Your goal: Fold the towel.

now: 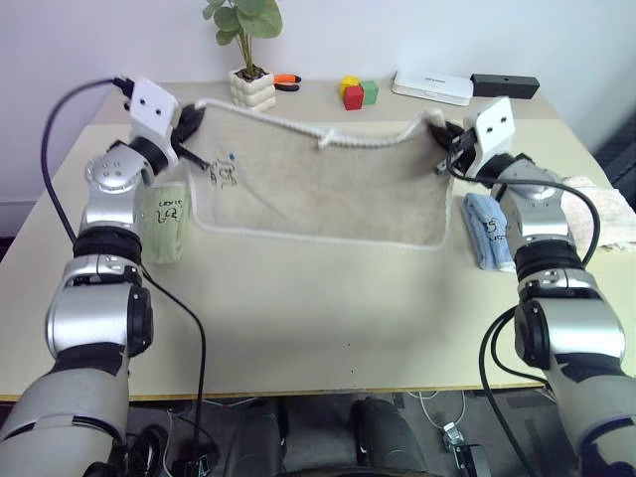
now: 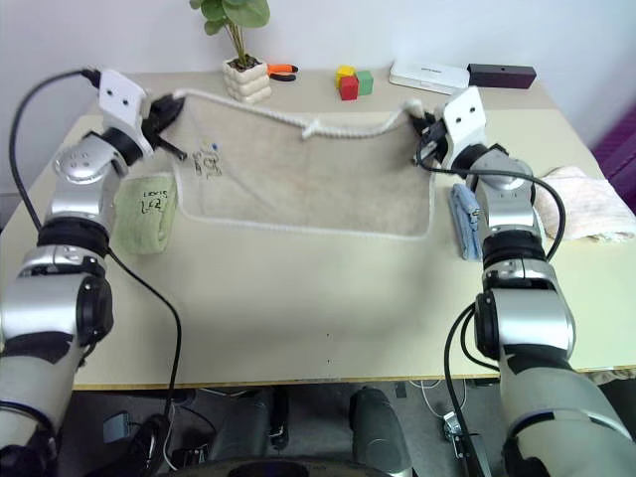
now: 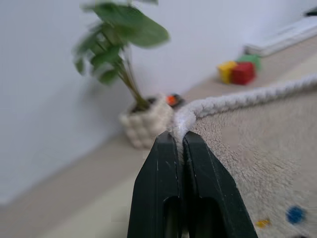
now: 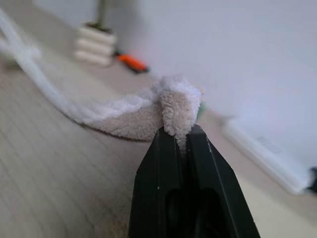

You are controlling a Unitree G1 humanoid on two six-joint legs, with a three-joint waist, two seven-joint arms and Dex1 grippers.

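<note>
Pinching towel (image 1: 318, 189) corners, left hand (image 1: 191, 121), right hand (image 1: 438, 127), far edge lifted

Both arms are built of rounded silver-grey segments joined by black ribbed bands, each ending in a white box-shaped wrist housing with small dark holes, black jaws, and a black cable looping alongside.

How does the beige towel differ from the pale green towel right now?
The beige towel is large and spread out; the green towel is small and folded. The beige one is pinched at two corners by the left tool and right tool; the green one lies untouched. Both carry dark embroidered marks.
</note>
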